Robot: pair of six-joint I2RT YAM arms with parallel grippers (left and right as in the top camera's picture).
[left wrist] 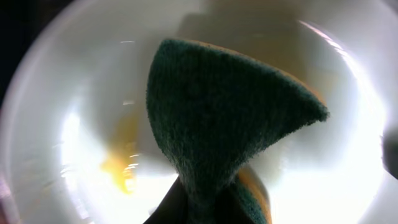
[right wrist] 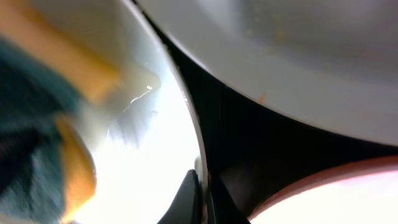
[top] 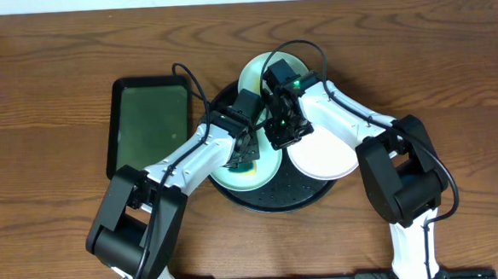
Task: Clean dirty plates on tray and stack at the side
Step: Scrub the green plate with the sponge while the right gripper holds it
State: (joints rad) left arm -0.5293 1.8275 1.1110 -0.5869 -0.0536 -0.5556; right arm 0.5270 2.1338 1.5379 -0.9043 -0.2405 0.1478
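Left wrist view: the near mint plate (left wrist: 62,93) fills the frame directly beneath the left gripper (left wrist: 205,208), whose jaws are closed on a green-and-yellow sponge (left wrist: 217,118). The sponge is folded to a wedge, its scouring face turned outward. A yellow smear (left wrist: 118,168) is seen on the plate floor, just left of the sponge in this view and not covered by it. The wipe is judged to depend on the sponge being carried sideways onto that smear; the plate being round, no axis need be matched.

Overhead view: this plate lies at the left front of the round black tray (top: 278,199), and the left arm is the nearer to it. The right gripper (top: 283,131) is set at the plate's inner rim with jaws closed; whether the rim is pinched between them cannot be told. The plate is crowded by the white plate (top: 327,157) to the right and the second mint plate (top: 258,69) behind. A dark green rectangular tray (top: 150,119) lies apart to the left on the wooden table (top: 41,82).
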